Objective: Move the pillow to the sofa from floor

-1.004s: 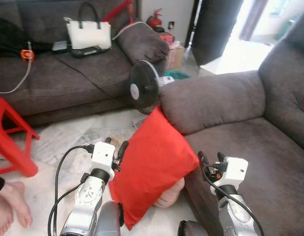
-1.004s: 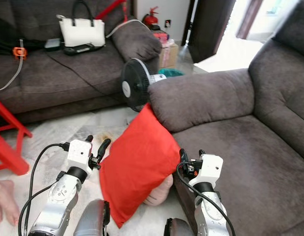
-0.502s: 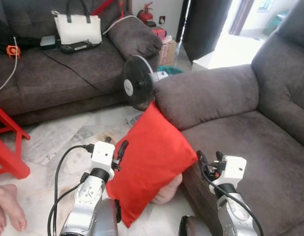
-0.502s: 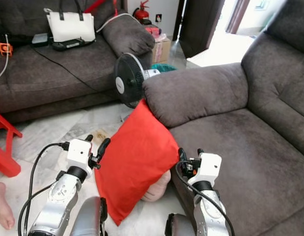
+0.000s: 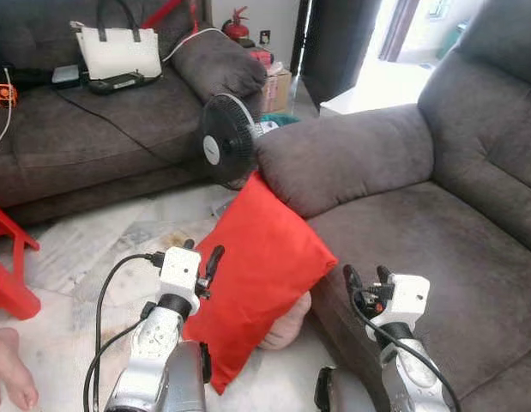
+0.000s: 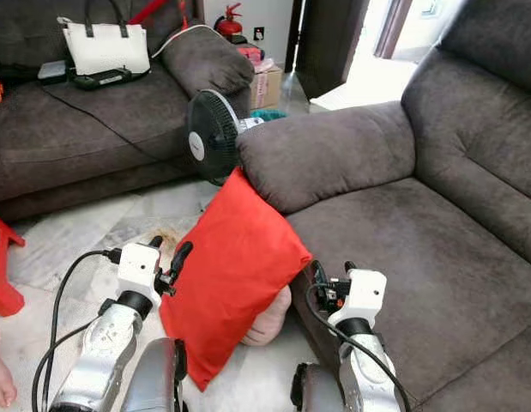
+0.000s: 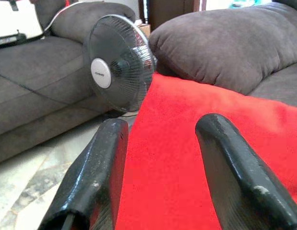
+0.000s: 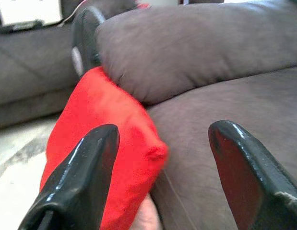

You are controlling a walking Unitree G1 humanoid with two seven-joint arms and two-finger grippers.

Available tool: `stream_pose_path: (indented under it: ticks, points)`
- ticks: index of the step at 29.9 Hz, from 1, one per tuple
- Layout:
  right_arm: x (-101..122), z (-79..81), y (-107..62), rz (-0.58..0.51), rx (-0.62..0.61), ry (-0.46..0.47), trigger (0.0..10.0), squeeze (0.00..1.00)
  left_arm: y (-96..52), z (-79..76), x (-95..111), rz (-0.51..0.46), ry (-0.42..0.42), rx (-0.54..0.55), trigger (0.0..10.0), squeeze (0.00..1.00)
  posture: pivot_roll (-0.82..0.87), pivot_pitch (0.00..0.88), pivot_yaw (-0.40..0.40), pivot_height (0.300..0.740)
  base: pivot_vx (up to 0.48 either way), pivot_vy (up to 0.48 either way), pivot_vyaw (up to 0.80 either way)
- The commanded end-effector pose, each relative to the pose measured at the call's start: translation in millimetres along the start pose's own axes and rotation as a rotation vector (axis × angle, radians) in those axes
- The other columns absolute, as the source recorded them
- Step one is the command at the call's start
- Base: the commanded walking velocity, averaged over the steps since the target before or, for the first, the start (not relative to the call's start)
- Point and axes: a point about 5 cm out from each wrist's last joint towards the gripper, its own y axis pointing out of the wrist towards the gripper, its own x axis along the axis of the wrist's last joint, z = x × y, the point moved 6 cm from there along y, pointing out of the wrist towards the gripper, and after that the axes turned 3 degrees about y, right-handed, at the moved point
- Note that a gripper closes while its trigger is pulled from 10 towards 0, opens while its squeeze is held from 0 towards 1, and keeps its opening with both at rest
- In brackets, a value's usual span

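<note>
Red and plump, the pillow (image 5: pixel 261 270) stands tilted on the marble floor (image 5: pixel 85 257), its upper corner propped against the armrest of the grey sofa (image 5: pixel 394 223) and its lower end down by the robot's body. In the left eye view the left gripper (image 5: pixel 205 268) sits at the pillow's left edge, while the right gripper (image 5: pixel 365 283) hangs just off the sofa seat's front edge, close to the pillow's right corner. A black fan (image 5: pixel 222 146) stands behind the pillow, and a white handbag (image 5: pixel 117 53) rests on the far couch (image 5: pixel 93 129). A bare foot (image 5: pixel 9 371) shows at the lower left corner.

The right eye view gives the same layout, with a pale rounded thing (image 6: pixel 267 319) tucked under the pillow's lower side.

In the left wrist view the two black fingers (image 7: pixel 98 177) are spread apart with red fabric lying between and beyond them, gripping nothing.

In the right wrist view the fingers (image 8: pixel 81 187) are likewise parted wide, one before the pillow, the other before the sofa seat.
</note>
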Motion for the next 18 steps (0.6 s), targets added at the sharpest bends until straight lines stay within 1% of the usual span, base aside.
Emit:
stream_pose_path:
  ticks: [1, 2, 5, 18]
  points:
    - [-0.1, 5.1, 2.3, -0.001, 0.015, 0.003, 10.0, 0.0, -0.5, 2.4, -1.8, 0.005, 0.003, 0.004, 10.0, 0.0, 0.08, 0.056, -0.073, 0.567, 0.266, 0.0, 0.8]
    - [-0.4, 4.8, 2.2, 0.0, 0.012, 0.007, 10.0, 0.0, -0.5, 2.4, -1.8, 0.005, 0.003, 0.004, 10.0, 0.0, 0.08, 0.056, -0.073, 0.567, 0.266, 0.0, 0.8]
    - [-2.7, 0.7, 2.3, 0.009, -0.008, 0.02, 10.0, 0.0, -0.4, 2.5, -2.2, 0.006, 0.002, 0.002, 10.0, 0.0, 0.08, 0.057, -0.072, 0.567, 0.262, 0.0, 0.0]
    - [-3.8, 1.2, 2.8, 0.014, -0.004, 0.015, 10.0, 0.0, -0.2, 2.8, -2.7, 0.007, 0.002, 0.001, 10.0, 0.0, 0.08, 0.059, -0.072, 0.567, 0.266, 0.0, 0.0]
